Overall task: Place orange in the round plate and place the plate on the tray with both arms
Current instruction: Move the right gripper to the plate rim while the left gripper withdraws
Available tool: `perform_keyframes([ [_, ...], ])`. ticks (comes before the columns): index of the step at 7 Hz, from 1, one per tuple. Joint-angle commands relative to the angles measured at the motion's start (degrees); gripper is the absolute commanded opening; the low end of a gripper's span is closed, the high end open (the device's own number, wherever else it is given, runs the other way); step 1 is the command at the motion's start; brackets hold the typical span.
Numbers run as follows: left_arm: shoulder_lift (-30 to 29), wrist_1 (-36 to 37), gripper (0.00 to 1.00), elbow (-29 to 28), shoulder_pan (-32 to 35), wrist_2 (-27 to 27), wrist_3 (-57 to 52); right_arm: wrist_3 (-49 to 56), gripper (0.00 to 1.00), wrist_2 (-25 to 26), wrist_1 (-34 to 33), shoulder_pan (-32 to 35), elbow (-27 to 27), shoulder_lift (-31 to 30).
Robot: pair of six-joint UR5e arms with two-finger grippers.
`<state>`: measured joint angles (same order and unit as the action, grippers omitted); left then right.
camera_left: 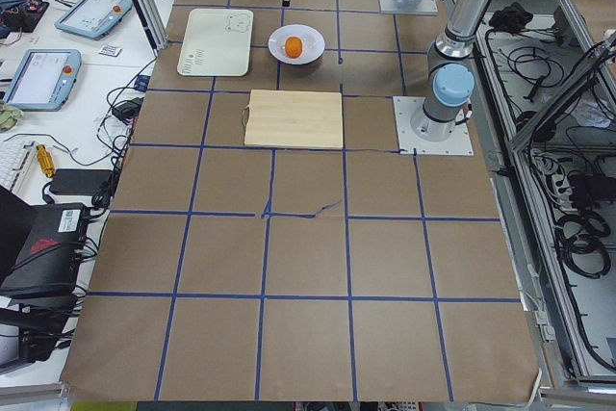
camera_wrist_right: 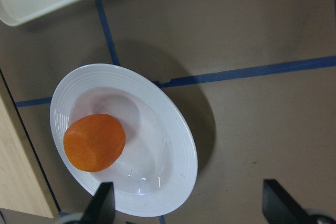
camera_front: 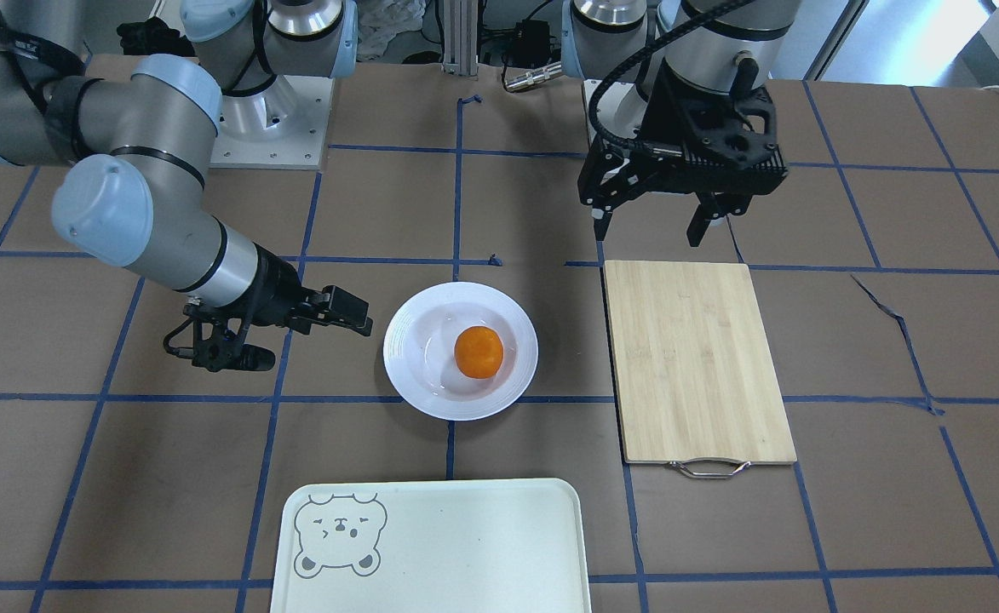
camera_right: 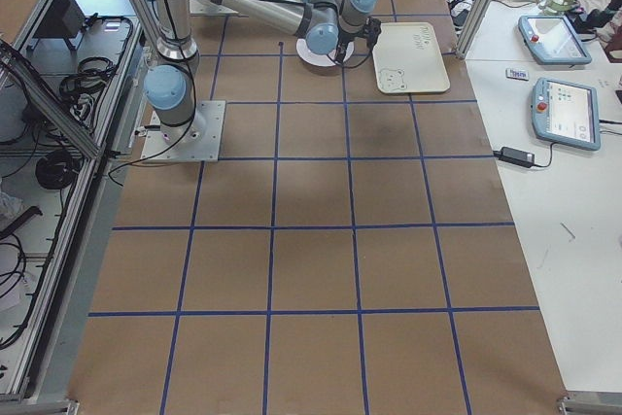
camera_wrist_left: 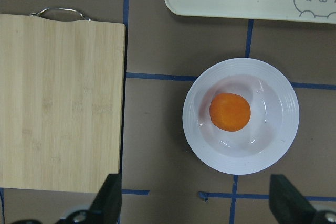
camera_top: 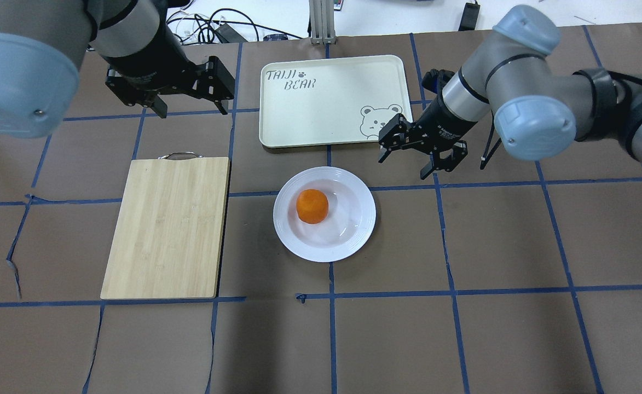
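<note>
Glossy white ceramic, the round plate (camera_top: 288, 230) sat on the brown-papered counter (camera_top: 518, 246), cradling the dimpled orange (camera_top: 312, 206) in its shallow centre. The pale, round-cornered tray (camera_top: 326, 104) lay just beyond, apart from it. A bamboo cutting board (camera_top: 167, 227) lay alongside. The left tool (camera_top: 194, 112) and the right tool (camera_top: 403, 167) hung above the counter, fingers spread.

Bright even overhead light, soft shadows; glare on round plate (camera_wrist_right: 173, 145); all views sharp, no blur.
</note>
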<state>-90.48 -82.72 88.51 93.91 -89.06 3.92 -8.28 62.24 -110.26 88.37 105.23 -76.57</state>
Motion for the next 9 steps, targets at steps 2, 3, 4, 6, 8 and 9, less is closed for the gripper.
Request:
perform_keyframes([
  [2,0.48,-3.05,1.00,-1.32,-3.64,0.11,-1.37,-2.08,0.89,-4.77,-18.66,0.14,9.87,3.24],
  [3,1.09,-3.15,1.00,-1.06,-3.47,0.29,-1.29,-7.49,1.00,-5.63,-29.99,0.14,14.09,6.40],
  [4,1.44,-3.07,1.00,-0.36,-3.55,0.55,-1.29,-11.46,1.00,-5.55,-36.10,0.40,15.35,7.65],
  [6,2.06,-3.24,1.00,-0.35,-3.64,-0.15,-1.11,-12.64,1.00,-5.55,-36.61,2.15,15.36,7.84],
  [8,2.24,-3.24,1.00,-0.18,-3.99,-0.06,-1.11,-12.81,1.00,-5.55,-36.78,5.30,15.45,9.15],
  [9,2.24,-3.24,1.00,0.00,-3.99,-0.06,-1.28,-12.81,1.00,-5.64,-36.95,6.72,14.92,9.59],
])
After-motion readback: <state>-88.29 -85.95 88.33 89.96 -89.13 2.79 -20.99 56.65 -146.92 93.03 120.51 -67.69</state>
